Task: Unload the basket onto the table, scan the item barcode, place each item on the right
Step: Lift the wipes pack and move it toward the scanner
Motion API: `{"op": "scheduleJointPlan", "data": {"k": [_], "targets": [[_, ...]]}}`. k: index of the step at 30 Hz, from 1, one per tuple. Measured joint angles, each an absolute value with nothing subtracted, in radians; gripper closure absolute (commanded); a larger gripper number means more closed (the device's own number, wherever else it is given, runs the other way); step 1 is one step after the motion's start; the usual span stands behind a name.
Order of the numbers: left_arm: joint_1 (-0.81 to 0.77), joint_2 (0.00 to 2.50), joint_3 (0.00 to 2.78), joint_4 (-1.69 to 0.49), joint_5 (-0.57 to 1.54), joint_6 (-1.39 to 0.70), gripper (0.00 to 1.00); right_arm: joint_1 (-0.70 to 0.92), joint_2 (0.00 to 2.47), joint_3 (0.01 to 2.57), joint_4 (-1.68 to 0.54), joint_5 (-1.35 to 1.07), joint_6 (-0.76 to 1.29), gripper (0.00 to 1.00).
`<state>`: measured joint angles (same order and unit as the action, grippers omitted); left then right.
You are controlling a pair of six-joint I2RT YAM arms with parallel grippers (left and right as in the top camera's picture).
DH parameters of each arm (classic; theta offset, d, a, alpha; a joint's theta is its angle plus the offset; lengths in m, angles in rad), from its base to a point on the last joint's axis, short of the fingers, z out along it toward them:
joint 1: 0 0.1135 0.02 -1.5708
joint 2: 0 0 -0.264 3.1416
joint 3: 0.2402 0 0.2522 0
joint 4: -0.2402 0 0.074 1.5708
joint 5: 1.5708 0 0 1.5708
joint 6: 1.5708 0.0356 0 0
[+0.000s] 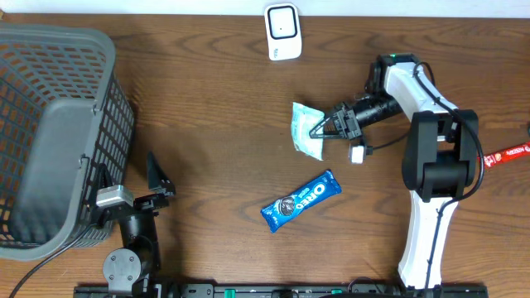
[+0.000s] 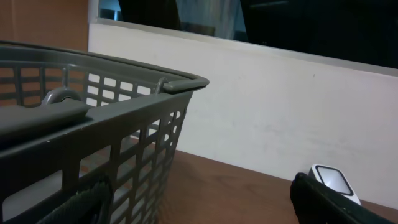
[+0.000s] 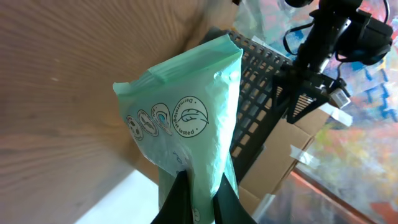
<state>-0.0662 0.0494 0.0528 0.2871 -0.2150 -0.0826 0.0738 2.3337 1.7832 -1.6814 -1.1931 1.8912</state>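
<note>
A pale green packet (image 1: 306, 130) hangs above the table's middle, pinched at one end by my right gripper (image 1: 321, 129), which is shut on it. In the right wrist view the packet (image 3: 186, 124) fills the centre, its printed round symbols facing the camera, and the gripper (image 3: 199, 190) clamps its lower end. No barcode shows on that face. The white scanner (image 1: 282, 31) stands at the table's far edge, beyond the packet. My left gripper (image 1: 157, 176) stands open near the basket with nothing in it; its wrist view shows the scanner (image 2: 334, 182) low on the right.
A grey mesh basket (image 1: 58, 124) fills the left side, close to the left arm, and its wall (image 2: 124, 124) dominates the left wrist view. A blue Oreo pack (image 1: 301, 199) lies in front of the middle. A red wrapper (image 1: 507, 154) sits at the right edge.
</note>
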Motion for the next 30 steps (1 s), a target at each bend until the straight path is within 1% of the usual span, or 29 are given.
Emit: {"op": "scheduleJointPlan", "data": {"k": [4,7,11,14,16,19,21,25,30], "targets": [[-0.066,0.049,0.053,0.287,-0.215,-0.083,0.08,0.062,2.334,1.783,-1.681,-1.178,1.875,0.98],[-0.066,0.049,0.053,0.287,-0.215,-0.083,0.08,0.062,2.334,1.783,-1.637,-1.179,1.759,0.99],[-0.066,0.049,0.053,0.287,-0.215,-0.083,0.08,0.065,2.334,1.784,-1.562,-1.198,1.438,0.99],[-0.066,0.049,0.053,0.287,-0.215,-0.083,0.08,0.073,2.334,1.784,-1.531,-1.216,1.135,0.99],[-0.066,0.049,0.053,0.287,-0.215,-0.083,0.08,0.082,2.334,1.784,-1.470,-1.219,1.007,0.99],[-0.066,0.049,0.053,0.287,-0.215,-0.083,0.08,0.097,2.334,1.784,-1.255,-1.180,0.855,0.99],[-0.066,0.049,0.053,0.287,-0.215,-0.083,0.08,0.109,2.334,1.785,-1.119,-1.122,0.789,0.99],[-0.066,0.049,0.053,0.287,-0.215,-0.083,0.08,0.128,2.334,1.785,-0.941,-0.998,0.710,0.99],[-0.066,0.049,0.053,0.287,-0.215,-0.083,0.08,0.158,2.334,1.785,-0.790,-0.923,0.675,0.99]]}}
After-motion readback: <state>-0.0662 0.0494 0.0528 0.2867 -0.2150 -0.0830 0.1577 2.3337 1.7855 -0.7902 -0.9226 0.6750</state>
